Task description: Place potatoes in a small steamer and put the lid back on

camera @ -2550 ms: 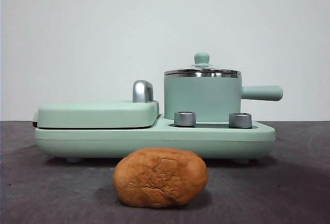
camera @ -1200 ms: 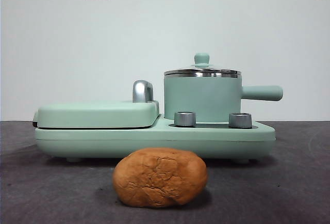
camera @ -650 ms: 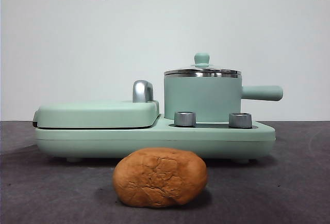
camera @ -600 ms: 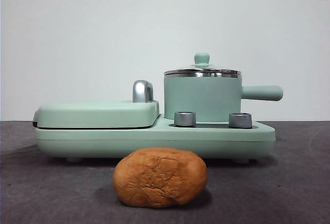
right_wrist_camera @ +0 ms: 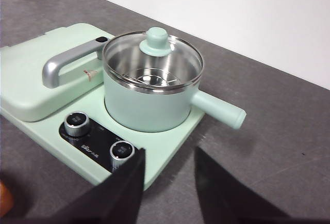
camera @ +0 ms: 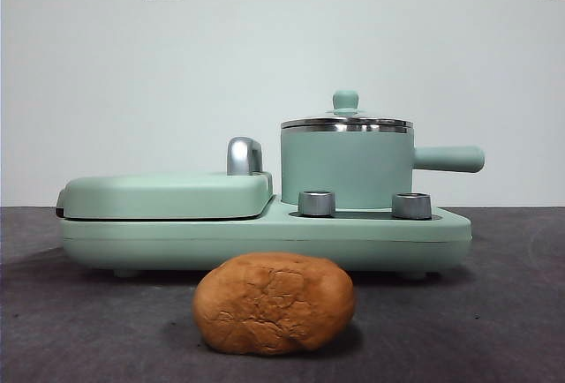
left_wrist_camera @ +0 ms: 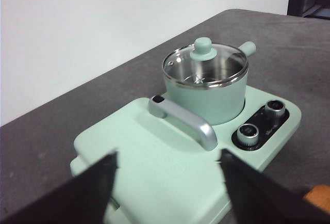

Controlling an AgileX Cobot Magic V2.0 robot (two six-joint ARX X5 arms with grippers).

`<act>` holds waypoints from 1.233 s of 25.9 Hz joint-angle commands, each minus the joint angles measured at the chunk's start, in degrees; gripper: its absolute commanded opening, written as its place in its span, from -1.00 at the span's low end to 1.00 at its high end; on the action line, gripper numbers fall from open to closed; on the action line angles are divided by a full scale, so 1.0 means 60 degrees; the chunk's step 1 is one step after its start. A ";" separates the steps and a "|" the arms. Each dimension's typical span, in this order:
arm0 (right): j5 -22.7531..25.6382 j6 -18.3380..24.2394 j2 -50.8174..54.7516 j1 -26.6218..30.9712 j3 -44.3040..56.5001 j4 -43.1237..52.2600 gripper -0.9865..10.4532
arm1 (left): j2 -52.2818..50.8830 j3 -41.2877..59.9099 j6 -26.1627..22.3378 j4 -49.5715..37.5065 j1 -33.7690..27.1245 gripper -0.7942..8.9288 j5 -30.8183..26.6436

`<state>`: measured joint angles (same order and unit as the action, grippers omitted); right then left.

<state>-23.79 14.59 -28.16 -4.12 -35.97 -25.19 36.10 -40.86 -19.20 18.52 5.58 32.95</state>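
The potato, an orange-brown cracked lump, lies on the dark table in front of the appliance; its edge also shows as the potato and the potato. The mint-green steamer stands on the right half of the base, handle pointing right. The glass lid with its green knob sits shut on it. My left gripper hovers open above the griddle side, apart from the steamer and lid. Hovering open on the knob side of the base, my right gripper is short of the steamer and lid. Neither gripper shows in the front view.
The flat griddle cover with a chrome handle fills the left half of the base. Two steel knobs sit on the base in front of the steamer. A white wall stands behind the table.
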 commanded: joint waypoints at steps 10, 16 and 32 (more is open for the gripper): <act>0.0131 0.0080 -0.0036 -0.0033 -0.0189 0.0040 -0.51 | 0.0882 -0.0146 0.1621 -0.2069 0.0594 -0.08 -0.0295; 0.0240 0.0080 -0.0036 -0.0033 -0.0189 0.0040 -0.51 | 0.2044 -0.0153 0.2266 -0.3876 0.1519 -0.08 -0.0907; 0.0244 0.0076 -0.0036 -0.0033 -0.0189 0.0040 -0.51 | 0.6637 -0.2758 0.2226 -0.4921 0.3770 -0.14 -0.1803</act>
<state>-22.35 14.79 -28.16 -4.12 -35.97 -25.21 74.11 -55.44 -5.76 -10.17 27.66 22.37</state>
